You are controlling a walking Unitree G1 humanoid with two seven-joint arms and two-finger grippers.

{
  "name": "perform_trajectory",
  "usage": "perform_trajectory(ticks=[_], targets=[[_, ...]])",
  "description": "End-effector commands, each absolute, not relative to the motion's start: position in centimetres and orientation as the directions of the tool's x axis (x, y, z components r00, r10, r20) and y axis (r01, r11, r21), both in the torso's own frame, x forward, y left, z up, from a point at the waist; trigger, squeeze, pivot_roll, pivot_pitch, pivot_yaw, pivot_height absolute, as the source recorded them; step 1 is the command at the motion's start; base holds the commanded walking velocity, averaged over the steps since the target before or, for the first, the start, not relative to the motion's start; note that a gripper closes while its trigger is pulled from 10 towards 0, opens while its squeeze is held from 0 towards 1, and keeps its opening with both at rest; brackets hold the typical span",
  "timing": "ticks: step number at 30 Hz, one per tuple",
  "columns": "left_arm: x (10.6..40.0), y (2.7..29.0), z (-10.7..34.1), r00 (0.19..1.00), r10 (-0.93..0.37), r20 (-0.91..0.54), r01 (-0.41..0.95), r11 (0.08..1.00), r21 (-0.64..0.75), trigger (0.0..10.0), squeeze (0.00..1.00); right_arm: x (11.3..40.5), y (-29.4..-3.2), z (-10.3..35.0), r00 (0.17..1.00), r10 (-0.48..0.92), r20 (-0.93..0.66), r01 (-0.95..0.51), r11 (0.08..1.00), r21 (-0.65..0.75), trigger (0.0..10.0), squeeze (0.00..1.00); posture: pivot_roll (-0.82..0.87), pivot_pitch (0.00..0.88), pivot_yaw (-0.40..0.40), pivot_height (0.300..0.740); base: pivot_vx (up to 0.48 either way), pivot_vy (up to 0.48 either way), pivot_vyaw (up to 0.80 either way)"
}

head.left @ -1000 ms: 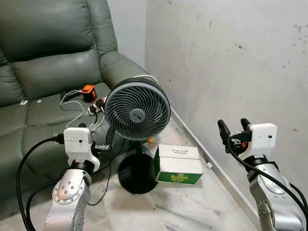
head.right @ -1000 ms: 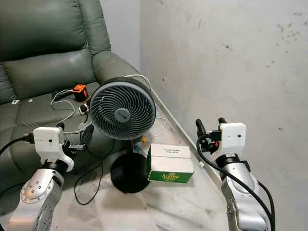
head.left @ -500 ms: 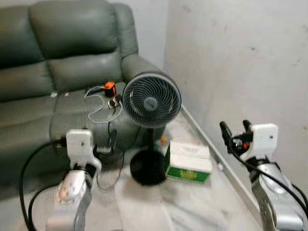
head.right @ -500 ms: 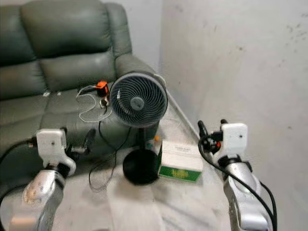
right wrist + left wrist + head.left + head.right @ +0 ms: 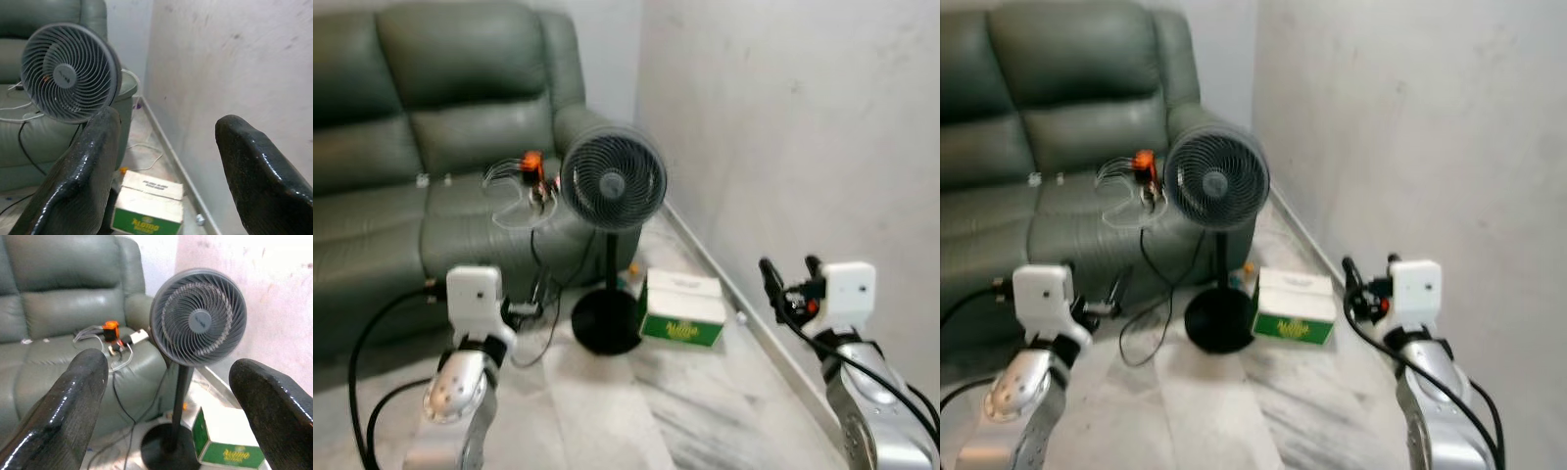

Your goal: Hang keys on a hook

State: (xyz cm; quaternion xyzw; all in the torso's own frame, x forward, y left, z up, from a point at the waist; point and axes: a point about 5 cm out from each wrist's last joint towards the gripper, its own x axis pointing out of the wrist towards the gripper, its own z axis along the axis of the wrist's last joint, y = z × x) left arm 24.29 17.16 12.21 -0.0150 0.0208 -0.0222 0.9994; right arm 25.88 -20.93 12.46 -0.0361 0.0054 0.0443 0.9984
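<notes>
While both my arms are raised over the marble floor point(image 5: 705, 411), my pincers stand wide open with nothing between the fingers.
My left gripper point(image 5: 540, 297) is at near left, its fingers point(image 5: 73, 406) spread apart and pointing toward the black pedestal fan point(image 5: 612, 182). My right gripper point(image 5: 788, 272) is at near right, just beside the grey wall point(image 5: 803, 127), its fingers point(image 5: 88, 166) likewise parted and empty. Keys and hook: I cannot make either out. Fan stands upright between the green sofa point(image 5: 401, 166) on the left and the wall on the right. White and green carton point(image 5: 683, 308) lies on the floor just right of the fan's base. Orange device point(image 5: 530, 162) and white cables rest on the sofa seat, left of the fan head. Head views are slightly blurred.
</notes>
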Motion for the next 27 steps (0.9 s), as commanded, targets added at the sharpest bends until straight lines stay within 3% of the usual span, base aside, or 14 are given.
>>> perform_trajectory(ticks=[1,15,27], targets=[[24.26,16.82,12.27,0.998,-0.055,-0.042,0.053,0.997,-0.051,10.0,0.0,25.97,-21.16,12.85,0.996,0.089,-0.009,-0.089,0.993,-0.078,10.0,0.0,0.03,0.0,-0.025,0.74,0.0,0.0,0.0],[24.32,16.9,12.16,0.996,-0.064,-0.054,0.059,0.994,-0.091,10.0,0.0,26.19,-20.77,12.95,0.994,0.112,-0.013,-0.113,0.99,-0.08,10.0,0.0,0.03,0.0,-0.027,0.74,0.0,0.0,0.0],[24.41,16.59,12.19,0.994,-0.086,-0.061,0.08,0.992,-0.094,10.0,0.0,26.1,-20.74,12.75,0.994,0.109,-0.023,-0.11,0.991,-0.081,10.0,0.0,0.03,0.0,-0.02,0.74,0.0,0.467,0.0]])
